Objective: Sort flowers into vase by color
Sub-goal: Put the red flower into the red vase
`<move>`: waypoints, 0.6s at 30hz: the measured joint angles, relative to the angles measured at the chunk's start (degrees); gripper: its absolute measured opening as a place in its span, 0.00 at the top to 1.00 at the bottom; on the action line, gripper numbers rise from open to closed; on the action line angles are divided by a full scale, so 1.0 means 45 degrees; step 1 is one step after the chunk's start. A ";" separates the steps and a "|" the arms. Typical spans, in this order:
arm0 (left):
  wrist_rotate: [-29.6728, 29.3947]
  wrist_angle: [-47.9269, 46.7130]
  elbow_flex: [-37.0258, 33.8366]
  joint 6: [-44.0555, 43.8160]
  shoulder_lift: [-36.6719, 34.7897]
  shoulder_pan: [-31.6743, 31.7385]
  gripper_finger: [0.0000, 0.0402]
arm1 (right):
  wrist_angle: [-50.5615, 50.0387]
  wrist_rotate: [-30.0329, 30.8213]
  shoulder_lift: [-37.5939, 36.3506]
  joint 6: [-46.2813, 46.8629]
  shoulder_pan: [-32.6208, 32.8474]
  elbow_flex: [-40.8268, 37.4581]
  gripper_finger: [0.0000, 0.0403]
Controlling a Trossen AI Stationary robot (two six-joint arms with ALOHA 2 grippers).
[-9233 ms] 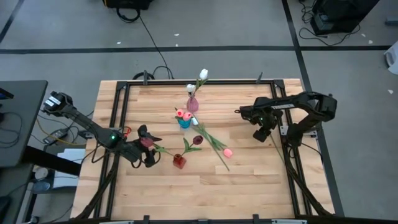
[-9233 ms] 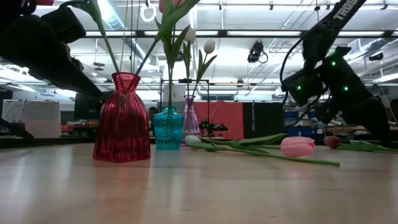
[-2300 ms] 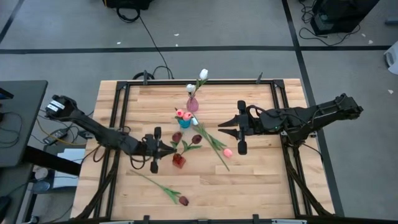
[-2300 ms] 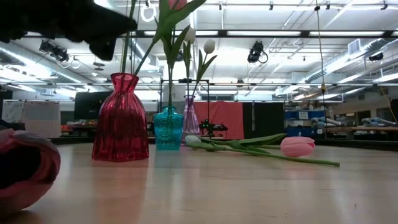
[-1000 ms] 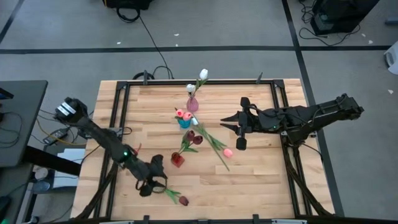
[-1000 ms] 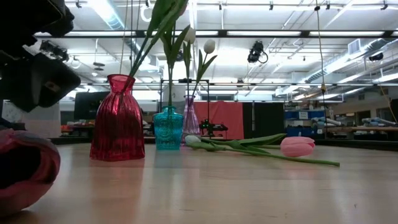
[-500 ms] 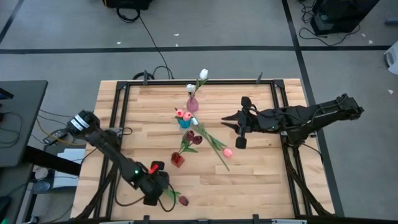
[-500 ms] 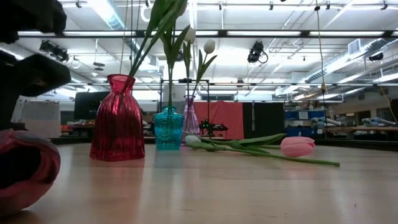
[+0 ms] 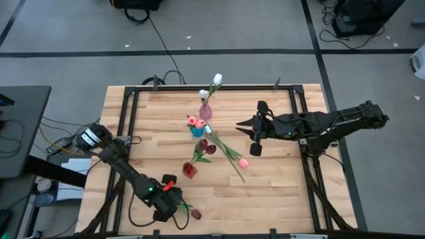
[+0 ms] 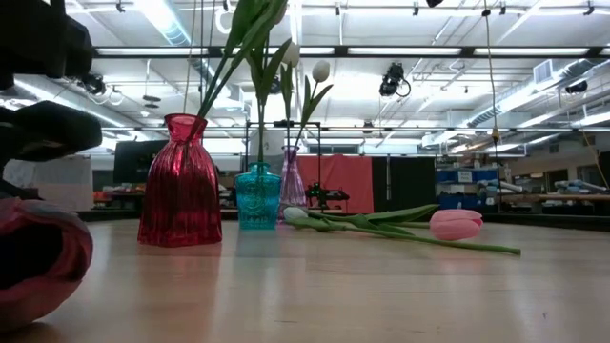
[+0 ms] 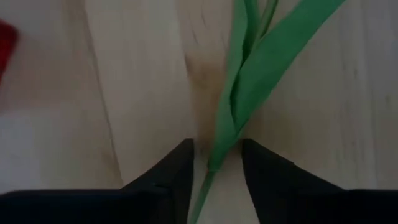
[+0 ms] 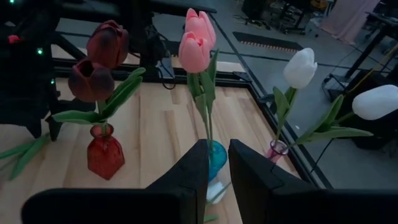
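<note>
High view: ribbed red glass vase (image 9: 190,172) holds two dark red tulips (image 9: 205,146). Nearby, closing left pincer (image 9: 174,209) straddles a loose dark red tulip's green stem (image 11: 239,106); right pincer (image 9: 253,137) narrowly parted, empty.

Hidden and cut-off parts on the flower table

In the left wrist view the green stem (image 11: 233,118) runs off both edges, its head unseen. In the low view the dark red tulip head (image 10: 38,262) is cropped by the edge, blurred. From above, the left gripper (image 9: 171,207) covers that stem's near end; finger contact cannot be told.
</note>
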 joint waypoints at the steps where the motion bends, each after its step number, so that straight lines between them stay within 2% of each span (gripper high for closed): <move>1: -0.0012 -0.0087 0.0044 -0.0001 0.0008 0.0008 0.68 | 0.0007 0.0004 0.0021 0.0000 0.0000 0.0001 0.81; 7: 0.0054 -0.1605 0.0958 0.0923 0.0129 0.0038 0.95 | 0.0107 0.0000 0.0053 0.0000 -0.0114 0.0005 0.81; 12: -0.0502 -0.2018 0.1328 0.1035 -0.0393 0.0032 0.97 | 0.0088 -0.0075 0.0048 0.0063 -0.0131 0.0005 0.81; 16: -0.2017 -0.1532 0.0972 0.1482 -0.1697 -0.0015 0.99 | -0.0016 -0.0536 0.0048 0.0328 -0.0126 0.0005 0.81; 18: -0.2709 -0.0630 0.0449 0.1812 -0.2625 -0.0021 0.99 | -0.0104 -0.0635 0.0048 0.0373 -0.0126 -0.0021 0.81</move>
